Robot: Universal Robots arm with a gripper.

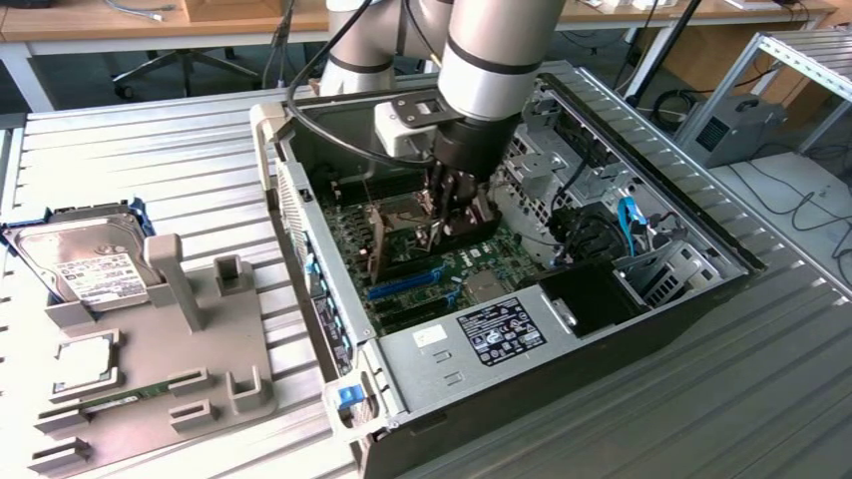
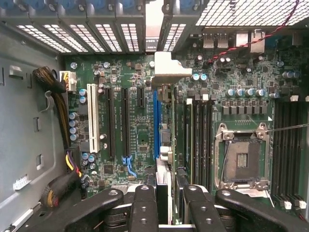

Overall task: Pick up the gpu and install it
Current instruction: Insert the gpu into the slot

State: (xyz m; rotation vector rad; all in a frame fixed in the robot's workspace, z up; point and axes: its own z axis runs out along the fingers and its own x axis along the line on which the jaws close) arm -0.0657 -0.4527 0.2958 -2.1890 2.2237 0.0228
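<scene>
The gpu [image 2: 164, 140] shows mostly edge-on in the wrist view, its lower end hidden between the black fingers [image 2: 145, 208], its silvery bracket [image 2: 166, 70] toward the case's rear slots. The gripper [image 1: 446, 225] is clamped on the card, holding it upright over the motherboard [image 1: 440, 274] inside the open computer case [image 1: 533, 339]. The arm reaches straight down. The hard drive [image 1: 94, 269] sits on the tray [image 1: 200, 359] at the exterior view's left.
</scene>
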